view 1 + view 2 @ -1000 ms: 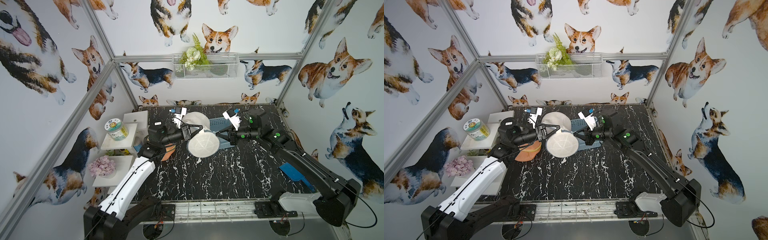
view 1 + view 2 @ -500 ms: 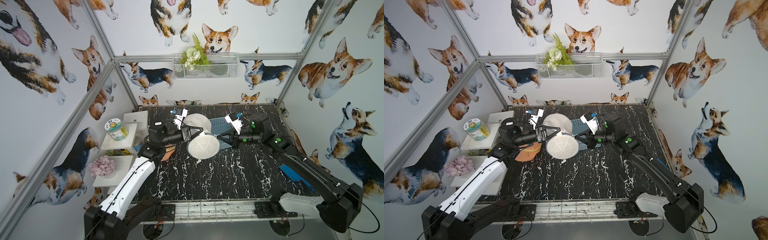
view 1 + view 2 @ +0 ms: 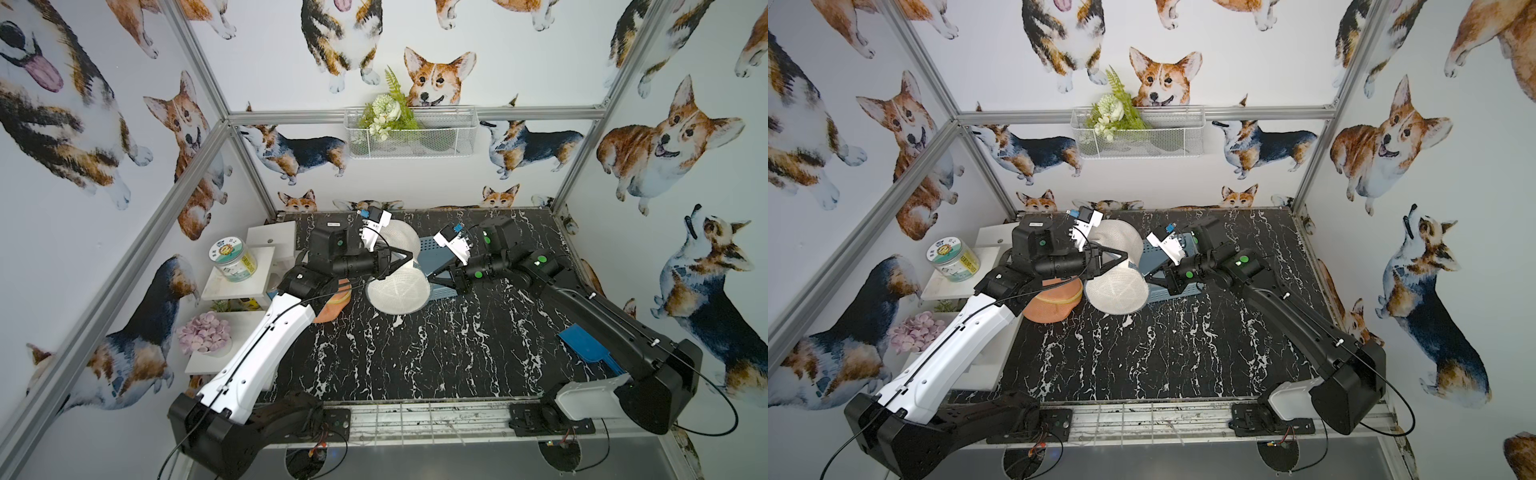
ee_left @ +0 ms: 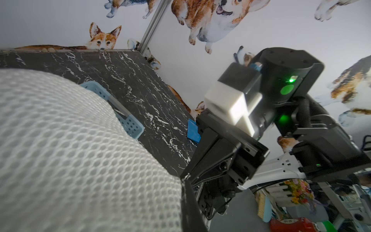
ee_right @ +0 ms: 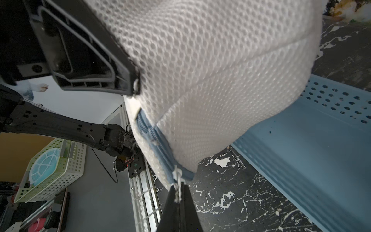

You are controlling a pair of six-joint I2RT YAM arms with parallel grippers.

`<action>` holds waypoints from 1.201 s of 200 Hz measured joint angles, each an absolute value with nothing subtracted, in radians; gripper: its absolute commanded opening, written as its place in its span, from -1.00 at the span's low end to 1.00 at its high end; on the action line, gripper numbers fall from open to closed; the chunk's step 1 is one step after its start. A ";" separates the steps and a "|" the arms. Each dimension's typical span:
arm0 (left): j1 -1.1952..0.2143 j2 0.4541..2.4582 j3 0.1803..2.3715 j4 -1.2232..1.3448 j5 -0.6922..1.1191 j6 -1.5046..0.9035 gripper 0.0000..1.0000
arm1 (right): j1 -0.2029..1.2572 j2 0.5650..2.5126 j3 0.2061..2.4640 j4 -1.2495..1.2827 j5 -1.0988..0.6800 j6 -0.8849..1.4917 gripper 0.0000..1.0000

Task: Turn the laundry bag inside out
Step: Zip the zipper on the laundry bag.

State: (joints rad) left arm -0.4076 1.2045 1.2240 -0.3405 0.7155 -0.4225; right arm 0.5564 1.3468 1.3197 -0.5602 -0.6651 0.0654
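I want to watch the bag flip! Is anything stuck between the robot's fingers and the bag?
Nothing visible. The left fingers pinch the mesh bag, and the right fingers pinch its zipper cord.

The near half of the black, white-veined marble tabletop lies bare, with room for either arm to sweep across. Farther back the middle is crowded. The white mesh laundry bag is held between the left hand and the right hand, and a pale blue perforated plastic tray sits just behind it. An orange mesh pouch lies beside the left arm. A flat blue plastic piece sits under the right arm by the edge. White shelves block the left side.
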 measured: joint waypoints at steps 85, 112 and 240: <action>-0.485 1.199 1.308 -0.552 0.475 -0.214 -1.00 | 0.572 1.319 1.345 -0.605 -0.509 0.021 -1.00; -0.475 1.190 1.269 -0.511 0.532 -0.224 -1.00 | 0.572 1.283 1.291 -0.577 -0.555 0.017 -1.00; -0.460 1.184 1.203 -0.335 0.786 -0.329 -1.00 | 0.548 1.247 1.204 -0.496 -0.796 0.070 -1.00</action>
State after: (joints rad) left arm -0.4599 1.1843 1.2030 -0.3347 0.7864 -0.3290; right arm 0.5480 1.2472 1.2041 -0.4957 -0.7956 0.0704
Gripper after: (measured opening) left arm 0.079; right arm 0.049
